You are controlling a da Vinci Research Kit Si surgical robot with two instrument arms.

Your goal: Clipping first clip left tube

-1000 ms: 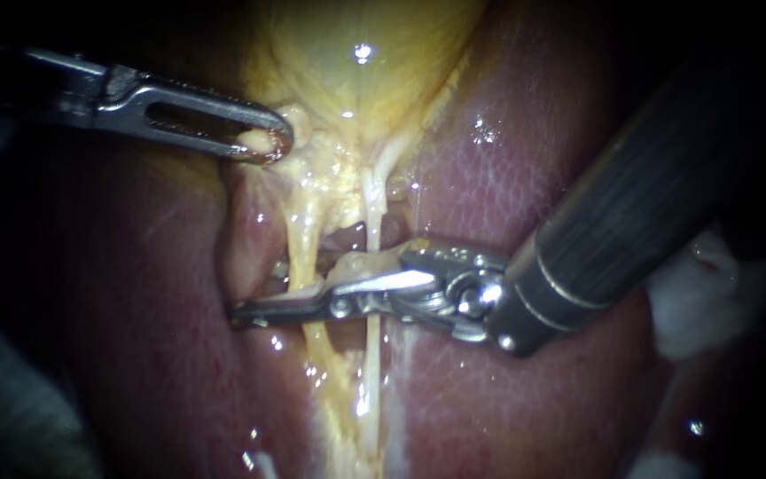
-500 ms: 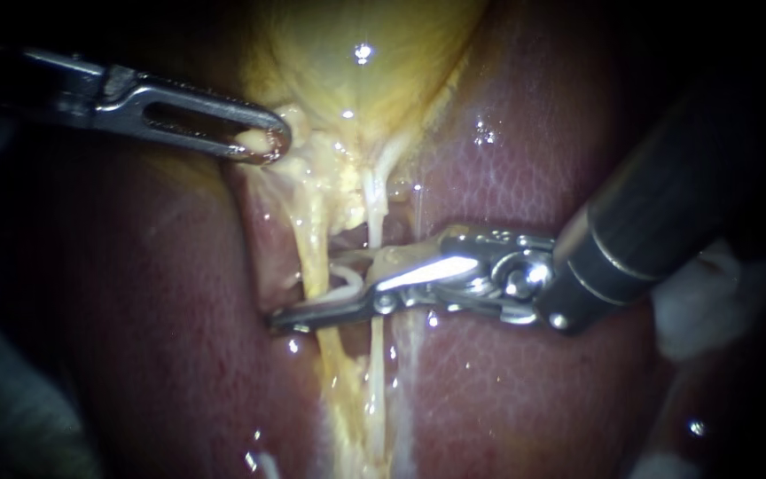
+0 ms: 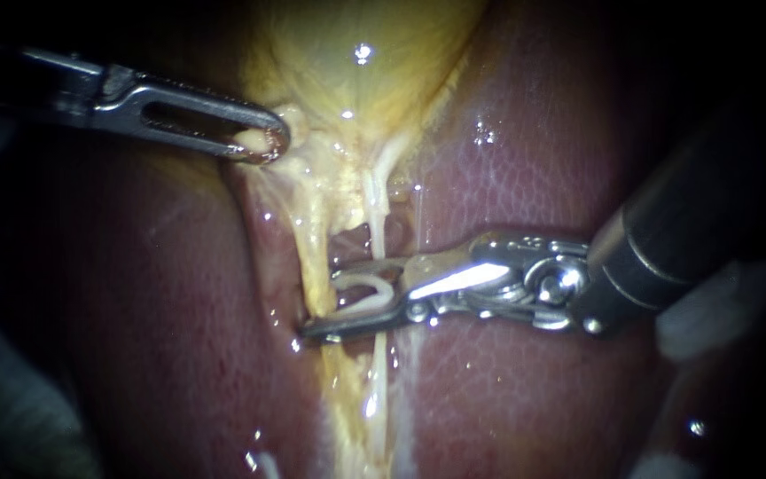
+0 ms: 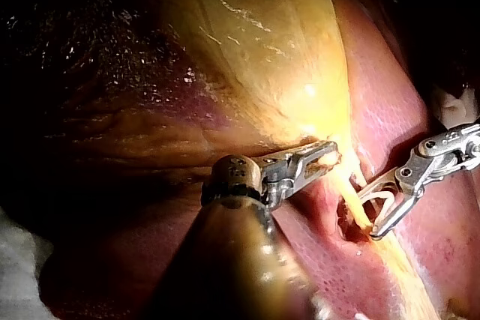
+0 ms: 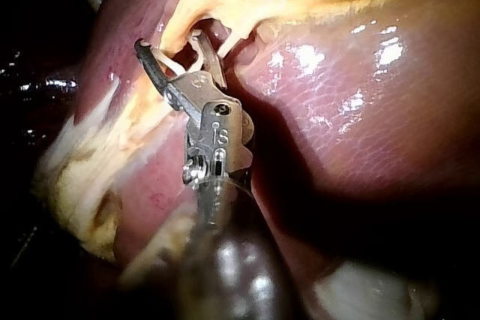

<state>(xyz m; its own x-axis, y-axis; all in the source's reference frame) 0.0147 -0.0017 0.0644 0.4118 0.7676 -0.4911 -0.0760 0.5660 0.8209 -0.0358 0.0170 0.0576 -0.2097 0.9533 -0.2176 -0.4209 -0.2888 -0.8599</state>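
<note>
Just at the tips of the right instrument [image 3: 325, 300] runs the left tube [image 3: 310, 253], beside the white clip [image 3: 363, 293] rather than clearly inside it. Its end effector stands apart, both halves holding that clip. The left instrument [image 3: 269, 142] has its end effector clamped on the gallbladder [image 3: 356, 71] at its lower edge.

Gallbladder [image 3: 356, 89] above tubes [image 3: 314, 253], liver [image 3: 507, 177] either side, right instrument [image 3: 323, 300] with clip [image 3: 367, 288] across tubes.
</note>
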